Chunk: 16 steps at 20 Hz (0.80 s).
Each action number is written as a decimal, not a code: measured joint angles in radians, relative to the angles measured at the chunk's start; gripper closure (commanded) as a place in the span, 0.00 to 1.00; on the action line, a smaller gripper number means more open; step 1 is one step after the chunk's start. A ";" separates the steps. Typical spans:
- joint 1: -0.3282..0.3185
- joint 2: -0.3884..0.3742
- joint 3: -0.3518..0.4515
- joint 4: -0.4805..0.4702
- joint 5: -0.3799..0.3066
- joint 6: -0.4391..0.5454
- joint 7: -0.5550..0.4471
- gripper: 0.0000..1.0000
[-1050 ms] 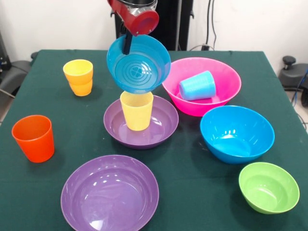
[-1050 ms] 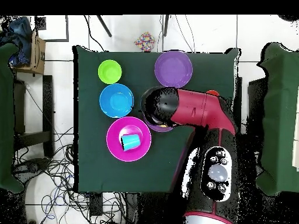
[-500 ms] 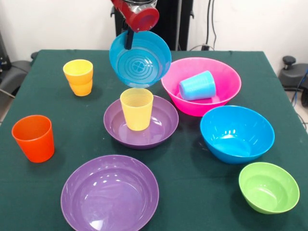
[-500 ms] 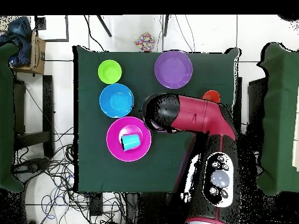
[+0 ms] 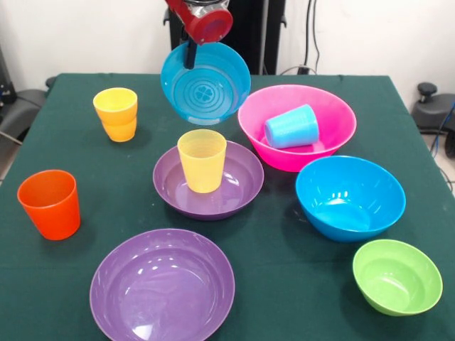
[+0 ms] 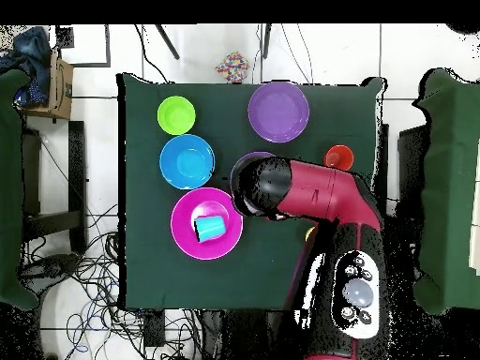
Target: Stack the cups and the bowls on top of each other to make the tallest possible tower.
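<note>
- End effector [image 5: 189, 57]: a dark finger reaching down from the red wrist at the top edge, clamped on the upper rim of the small blue bowl [image 5: 205, 83]. The bowl hangs tilted, open inside toward the front camera, in the air above and behind the pale yellow cup [image 5: 202, 160].
- Pale yellow cup: upright inside the far purple bowl [image 5: 208, 180] at the table's middle.
- Near purple bowl [image 5: 162, 285]: shallow, at the front edge, partly cut off by the frame.
- Pink bowl [image 5: 297, 127]: holds the light blue cup [image 5: 291, 126] lying on its side.
- Big blue bowl [image 5: 350, 197] just in front of the pink one; green bowl [image 5: 396, 276] near the front right corner.
- Amber-yellow cups [image 5: 116, 114]: nested one in the other, far left; orange cup [image 5: 50, 204] upright, nearer on the left.
- Table [image 5: 298, 284]: covered in dark green cloth. Around it, white wall, black cables and a dark stand; overhead, tiled floor [image 6: 89, 103] with a tangle of cables and green seating at both sides.
- Hidden: in the overhead view the red arm [image 6: 319, 192] covers the held bowl, the yellow cup, the amber-yellow cups and most of the far purple bowl; the end effector itself cannot be made out there.
</note>
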 measured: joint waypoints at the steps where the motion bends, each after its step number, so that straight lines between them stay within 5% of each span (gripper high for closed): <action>1: -0.001 0.000 0.001 0.000 0.000 0.000 0.000 1.00; 16: -0.028 0.004 0.045 0.008 0.000 0.000 0.000 1.00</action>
